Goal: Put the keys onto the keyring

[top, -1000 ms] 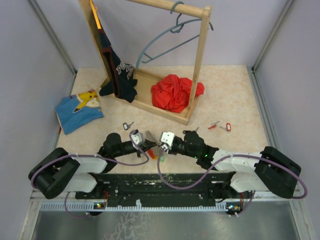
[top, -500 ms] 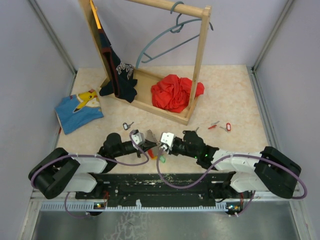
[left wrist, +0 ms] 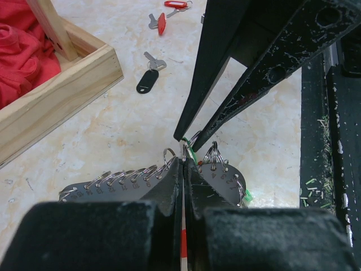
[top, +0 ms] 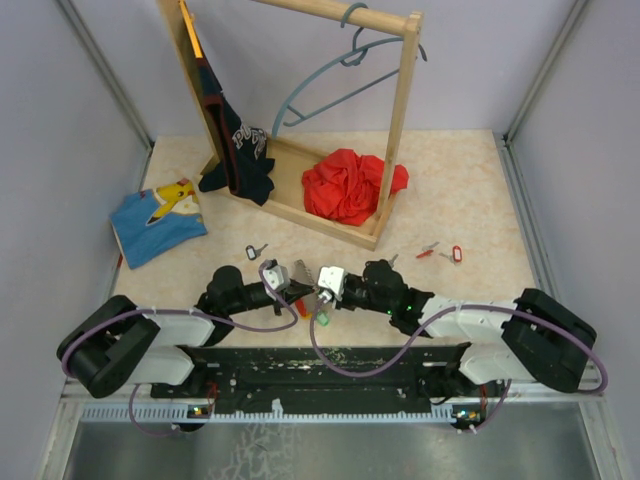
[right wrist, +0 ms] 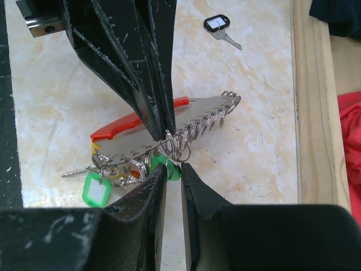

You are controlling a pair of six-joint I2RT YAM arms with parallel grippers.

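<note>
Left gripper (left wrist: 184, 164) fingers are all but closed, pinching the flat edge of the keyring (right wrist: 113, 130), which sits low over the table (top: 470, 190) just ahead of the arm bases, between both tips. Right gripper (right wrist: 171, 168) is narrowed to a thin slit, apparently nipping one of the rings (right wrist: 179, 148). It likely handles light and floppy with slippery wire, so grip the plate; loose red keys (top: 428, 250) lie well right.

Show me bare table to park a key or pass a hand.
Freest: beige tabletop between the wooden clothes rack, the red-headed keys and the right wall. Also bare between the blue cartoon shirt and the left arm. Crowded at centre front, where left hand and right hand meet on the red-strapped silver keyring.
</note>
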